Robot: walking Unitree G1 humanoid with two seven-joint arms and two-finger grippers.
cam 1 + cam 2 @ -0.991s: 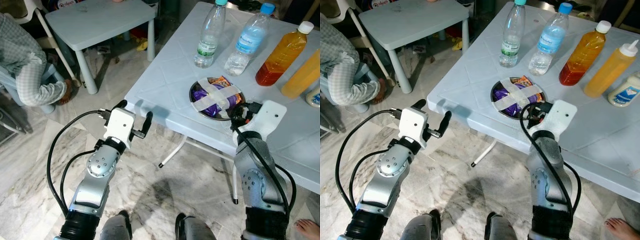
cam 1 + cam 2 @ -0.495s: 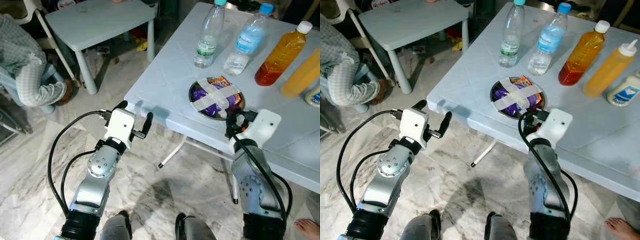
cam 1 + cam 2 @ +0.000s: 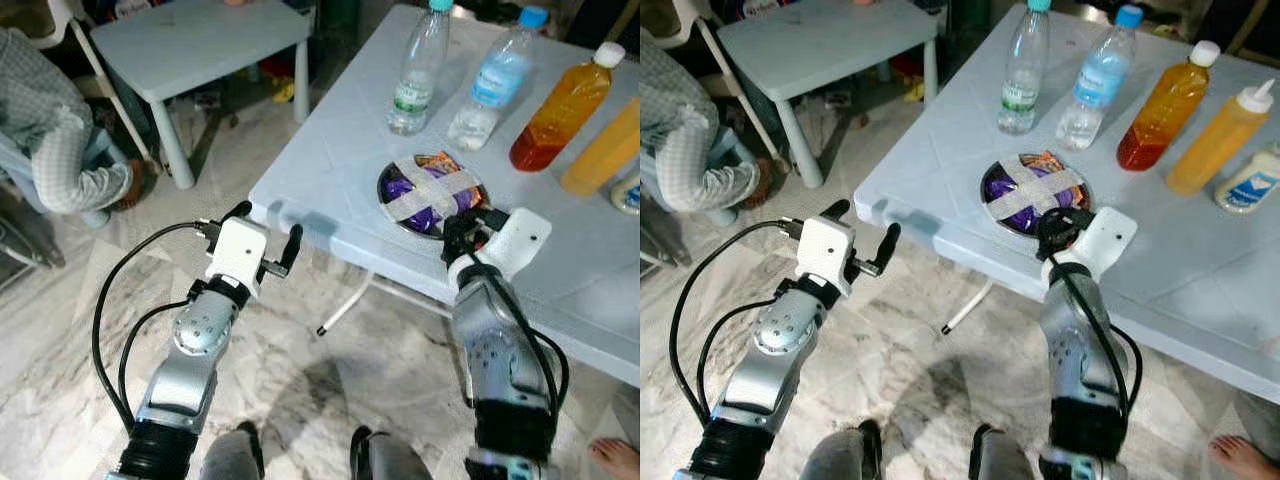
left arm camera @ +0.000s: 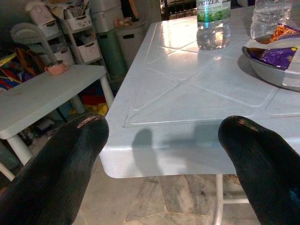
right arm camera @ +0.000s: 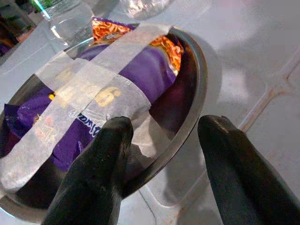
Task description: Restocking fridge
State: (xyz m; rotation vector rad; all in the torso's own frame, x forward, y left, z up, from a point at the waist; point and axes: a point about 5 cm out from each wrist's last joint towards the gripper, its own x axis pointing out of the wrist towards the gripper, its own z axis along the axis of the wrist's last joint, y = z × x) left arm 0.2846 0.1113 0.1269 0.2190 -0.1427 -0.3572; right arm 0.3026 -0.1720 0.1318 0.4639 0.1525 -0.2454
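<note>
Right claw (image 5: 161, 154) was open, straddling the near rim of the bowl (image 5: 194, 84) on the bench (image 3: 1200, 270). Advised: seat one finger inside, then close squarely. Left claw (image 3: 262, 237) open, idle. Bottles (image 3: 1020, 70) beyond.

Yellow squeeze bottle (image 3: 606, 150): cut by frame edge. Snack packets (image 5: 117, 79) in taped steel bowl (image 5: 197, 89): print unreadable.

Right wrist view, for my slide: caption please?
Open right gripper straddling the rim of a taped metal bowl holding purple snack packets.
</note>
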